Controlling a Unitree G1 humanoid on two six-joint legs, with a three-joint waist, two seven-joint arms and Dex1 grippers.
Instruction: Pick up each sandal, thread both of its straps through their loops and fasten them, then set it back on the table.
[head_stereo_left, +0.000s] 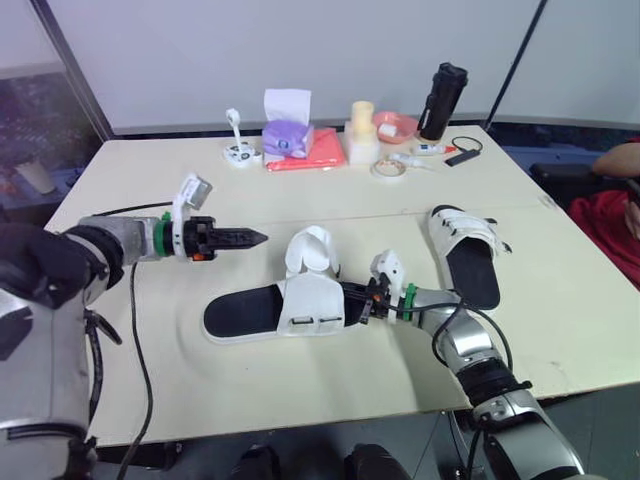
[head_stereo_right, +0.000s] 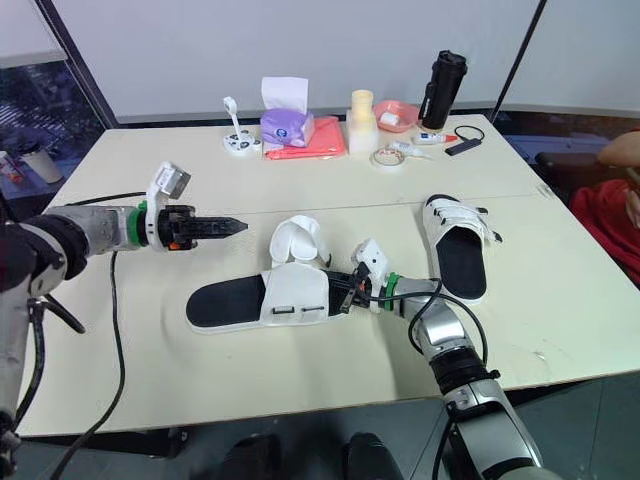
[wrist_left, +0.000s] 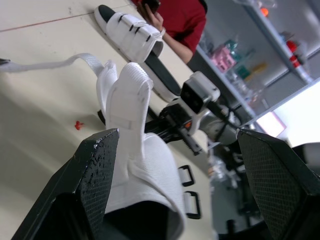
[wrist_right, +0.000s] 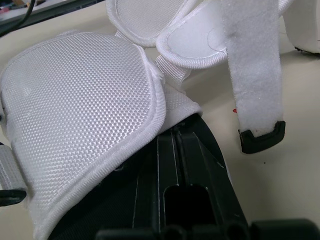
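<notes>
One sandal (head_stereo_left: 262, 311) lies mid-table, black sole and white upper, with both straps (head_stereo_left: 310, 250) loose and curling upward beside its two black loops (head_stereo_left: 310, 322). My right gripper (head_stereo_left: 352, 300) meets the edge of that upper; in the right wrist view its black fingers (wrist_right: 182, 165) lie together under the white mesh flap (wrist_right: 85, 115), shut on it. My left gripper (head_stereo_left: 255, 237) hovers left of the straps, apart from them, and its fingers (wrist_left: 95, 185) stand wide open in the left wrist view. A second sandal (head_stereo_left: 468, 252), straps fastened, rests at the right.
Along the table's far edge stand a purple tissue box (head_stereo_left: 288, 135), a red cloth (head_stereo_left: 318, 152), a cream bottle (head_stereo_left: 362, 130), a tape roll (head_stereo_left: 388, 168), a pink bowl (head_stereo_left: 397, 125) and a black bottle (head_stereo_left: 441, 100). A person in red (head_stereo_left: 612, 215) sits at the right.
</notes>
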